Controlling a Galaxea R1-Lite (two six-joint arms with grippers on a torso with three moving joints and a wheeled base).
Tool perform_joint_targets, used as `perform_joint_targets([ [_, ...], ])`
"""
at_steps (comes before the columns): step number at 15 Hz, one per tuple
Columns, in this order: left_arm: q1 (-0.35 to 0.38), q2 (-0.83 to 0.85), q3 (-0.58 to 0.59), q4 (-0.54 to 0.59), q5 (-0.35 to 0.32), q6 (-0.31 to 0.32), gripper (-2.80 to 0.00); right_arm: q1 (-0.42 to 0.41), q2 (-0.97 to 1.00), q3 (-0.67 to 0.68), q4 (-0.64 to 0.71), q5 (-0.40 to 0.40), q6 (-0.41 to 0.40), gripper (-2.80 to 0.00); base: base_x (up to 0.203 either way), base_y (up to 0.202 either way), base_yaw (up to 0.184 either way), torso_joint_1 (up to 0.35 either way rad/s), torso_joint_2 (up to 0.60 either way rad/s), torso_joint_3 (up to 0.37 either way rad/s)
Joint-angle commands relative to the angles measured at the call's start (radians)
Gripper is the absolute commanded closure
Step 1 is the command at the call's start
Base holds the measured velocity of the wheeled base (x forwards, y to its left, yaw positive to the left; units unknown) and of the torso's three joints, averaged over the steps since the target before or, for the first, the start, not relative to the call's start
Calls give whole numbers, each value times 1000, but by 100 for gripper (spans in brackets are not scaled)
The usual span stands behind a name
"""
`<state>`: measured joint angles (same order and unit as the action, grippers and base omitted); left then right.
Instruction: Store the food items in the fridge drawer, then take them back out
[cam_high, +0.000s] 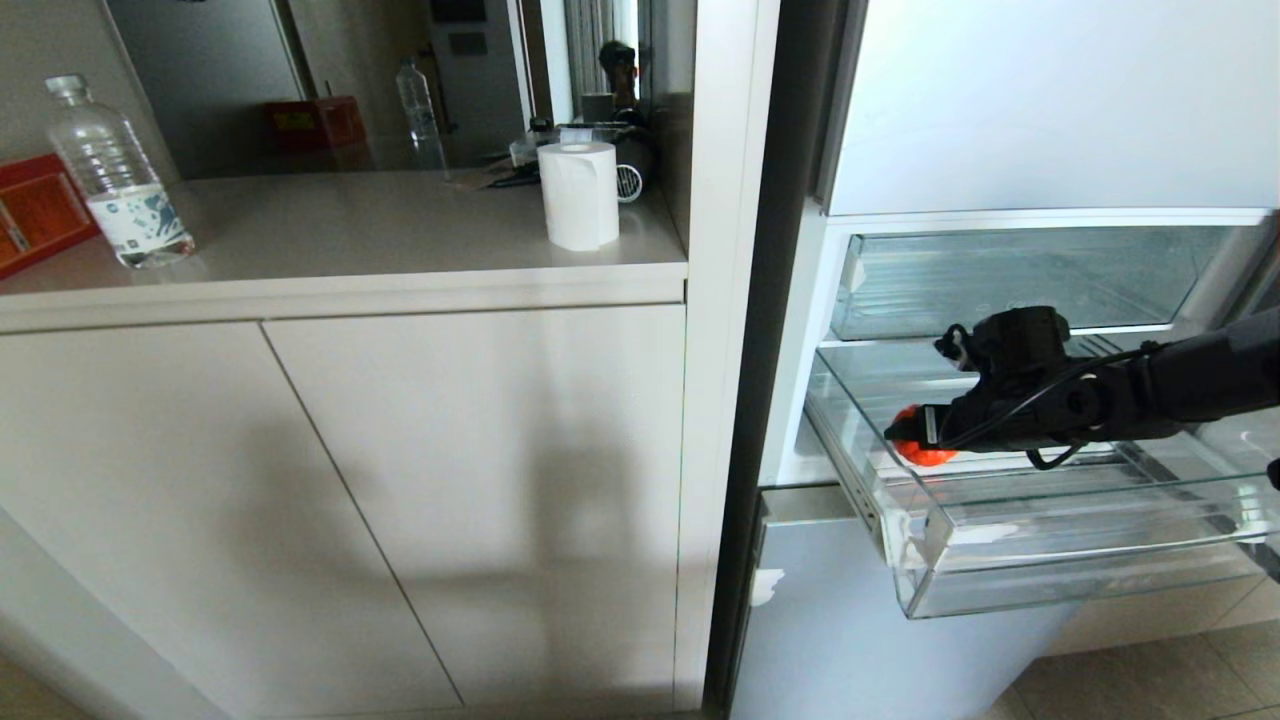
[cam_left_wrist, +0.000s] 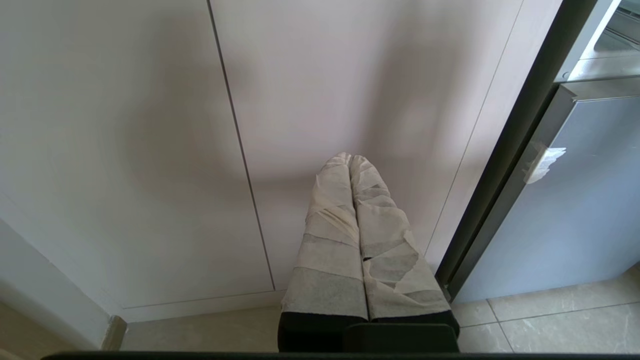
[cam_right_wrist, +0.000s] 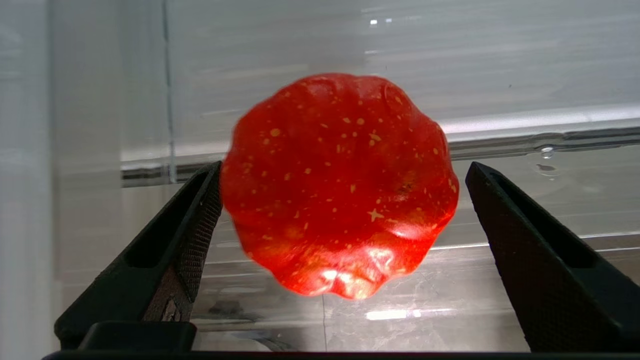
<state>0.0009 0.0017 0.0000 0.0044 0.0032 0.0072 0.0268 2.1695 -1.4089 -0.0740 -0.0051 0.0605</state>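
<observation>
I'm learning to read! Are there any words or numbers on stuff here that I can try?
None can be read.
Water bottle: its label has blue print, too small to read.
Red box: markings too blurred.
Red box's reflection, farther back: too blurred.

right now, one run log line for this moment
right gripper: open, in clear plastic fridge drawer | ribbed red toy pumpkin: between fingers, unheld | left gripper: shut, parked by cabinet

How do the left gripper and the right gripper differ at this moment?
The left gripper is shut, its fingers wrapped in pale tape; the right gripper is open, its fingers bare black. The left faces the cabinet doors with nothing between its fingers; the right reaches into the fridge drawer, its fingers either side of a red ribbed food item.
</observation>
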Motion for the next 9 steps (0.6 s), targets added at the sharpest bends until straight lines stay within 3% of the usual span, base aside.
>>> perform_joint_targets([
  [1,1,1,0,0,1,-1,0,1,9,-1,-1,1,-1,-280,0,0,0,0,0,0],
  [3,1,1,0,0,0,0,0,1,13,-2,-1,-1,-2,-280,0,0,0,0,0,0],
  [4,1,1,0,0,0,0,0,1,16,-2,-4,-1,-2,0,0,0,0,0,0,0],
  [9,1,0,0,0,0,0,0,2,30,-2,-32,-3,0,0,0,0,0,0,0,0],
])
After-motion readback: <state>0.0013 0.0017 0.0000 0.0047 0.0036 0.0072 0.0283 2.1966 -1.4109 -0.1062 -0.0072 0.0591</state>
